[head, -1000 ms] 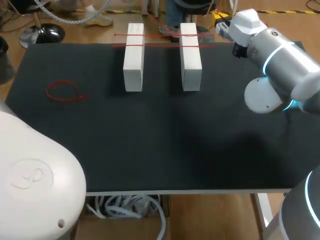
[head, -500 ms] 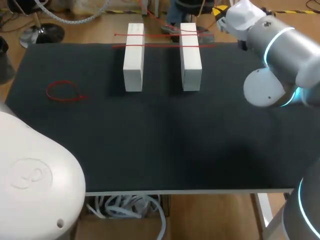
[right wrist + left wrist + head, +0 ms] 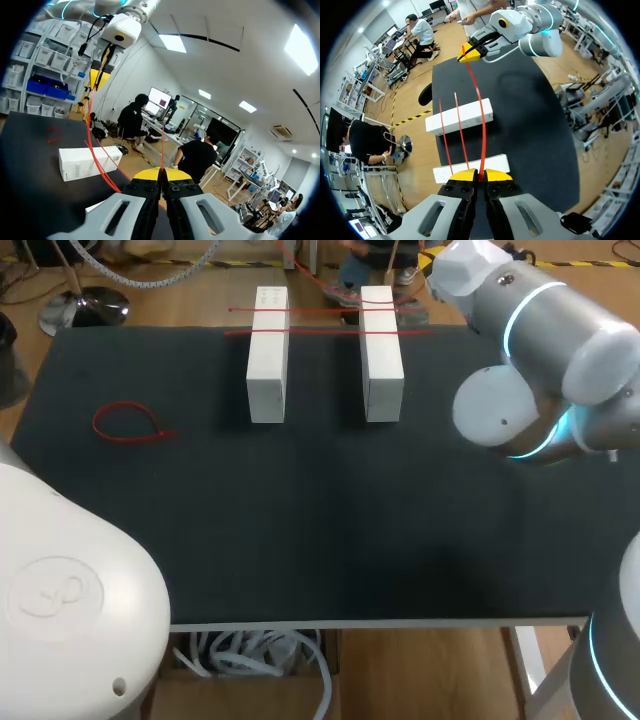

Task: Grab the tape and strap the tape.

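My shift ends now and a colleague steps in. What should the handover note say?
Left gripper shut on the red strap. Right gripper shut on the same strap, which runs through the air between them.
Two white blocks stand side by side on the table; two other straps lie across them. A looped strap lies apart on the table.
Done: strap grabbed by both. Left: strapping it; not started as far as shows.

obstacles: two white blocks (image 3: 267, 355) | gap between — red tapes (image 3: 325, 331) span it
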Robot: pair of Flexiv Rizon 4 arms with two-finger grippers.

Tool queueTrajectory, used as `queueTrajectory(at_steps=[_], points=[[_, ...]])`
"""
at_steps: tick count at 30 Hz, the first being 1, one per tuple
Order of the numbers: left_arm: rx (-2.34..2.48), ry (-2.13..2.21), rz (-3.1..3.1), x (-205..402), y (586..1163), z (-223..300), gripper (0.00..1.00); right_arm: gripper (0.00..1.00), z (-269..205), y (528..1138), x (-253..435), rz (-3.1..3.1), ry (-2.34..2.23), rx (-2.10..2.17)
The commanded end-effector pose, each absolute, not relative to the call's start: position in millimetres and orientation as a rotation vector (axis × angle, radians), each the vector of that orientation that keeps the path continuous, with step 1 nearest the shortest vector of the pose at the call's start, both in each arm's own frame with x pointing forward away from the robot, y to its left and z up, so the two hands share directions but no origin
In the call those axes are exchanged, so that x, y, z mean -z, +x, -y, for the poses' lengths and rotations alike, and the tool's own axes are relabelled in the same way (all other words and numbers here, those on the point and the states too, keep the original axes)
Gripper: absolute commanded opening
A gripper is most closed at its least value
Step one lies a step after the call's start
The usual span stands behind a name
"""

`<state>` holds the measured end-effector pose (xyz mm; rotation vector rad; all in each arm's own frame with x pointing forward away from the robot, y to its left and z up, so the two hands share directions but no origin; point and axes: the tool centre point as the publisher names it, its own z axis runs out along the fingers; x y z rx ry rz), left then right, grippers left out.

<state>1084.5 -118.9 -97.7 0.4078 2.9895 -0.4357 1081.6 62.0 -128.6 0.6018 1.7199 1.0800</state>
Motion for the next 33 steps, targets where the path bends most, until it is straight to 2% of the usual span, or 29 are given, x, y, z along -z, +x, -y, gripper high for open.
queueTrajectory(at_steps=[1,15,21,33], points=[[0.428,0.407,-2.994,96.4,1085.3,119.9,0.00,0.00,-69.1,1084.5,122.9,-1.854,0.711,-0.755],[0.428,0.407,-2.994,96.4,1085.3,119.9,0.00,0.00,-96.2,1098.9,85.8,-1.917,0.105,-0.014],[0.428,0.407,-2.994,96.4,1085.3,119.9,0.00,0.00,-106.4,1093.7,87.8,-1.925,0.036,0.013],[0.428,0.407,-2.994,96.4,1085.3,119.9,0.00,0.00,-100.9,1096.6,90.9,-1.780,0.378,-0.141]])
